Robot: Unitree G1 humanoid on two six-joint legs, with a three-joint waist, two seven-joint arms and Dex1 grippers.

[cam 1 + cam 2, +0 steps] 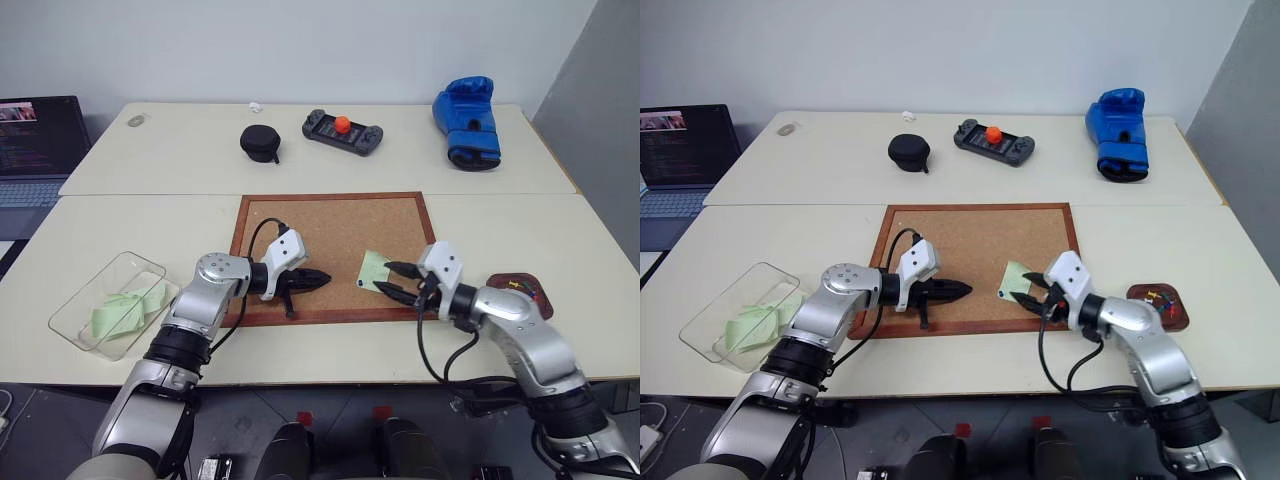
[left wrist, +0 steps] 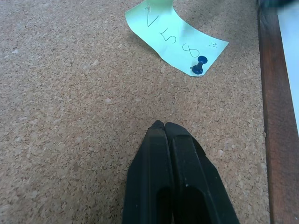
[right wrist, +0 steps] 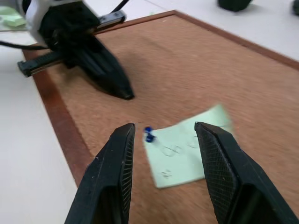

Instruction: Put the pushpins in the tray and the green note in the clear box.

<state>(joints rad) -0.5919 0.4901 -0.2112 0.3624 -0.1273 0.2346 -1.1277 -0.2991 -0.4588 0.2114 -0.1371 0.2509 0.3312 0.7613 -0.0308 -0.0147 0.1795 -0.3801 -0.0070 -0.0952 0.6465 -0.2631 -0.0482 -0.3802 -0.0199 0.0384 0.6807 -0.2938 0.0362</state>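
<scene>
Lying flat on the grainy corkboard (image 1: pixel 330 235), the green note (image 1: pixel 372 270) is a thin pale green paper rectangle, one edge curling up, held by a single blue pushpin (image 2: pixel 198 66) near a corner. Handwritten marks read roughly "N 5 8". The corkboard has a dark red-brown wooden frame and sits on a smooth cream table (image 1: pixel 150 230).

Right gripper (image 1: pixel 398 279) hovers at the note's near edge, its two black textured fingers apart, straddling the pin and note in the right wrist view, gripping nothing. Left gripper (image 1: pixel 318 280) points across the cork toward the note, fingers pressed together, empty, well short of the paper.

Tray (image 1: pixel 525 285), a dark red-brown dish, sits right of the board with small coloured pushpins inside. Clear box (image 1: pixel 105 305), transparent plastic with rounded corners, sits left of the board and holds light-green paper strips.

Behind: round black pouch (image 1: pixel 260 143), black game controller (image 1: pixel 343 131) with orange knob, blue boxing glove (image 1: pixel 467 123), laptop (image 1: pixel 35 140) at far left.
</scene>
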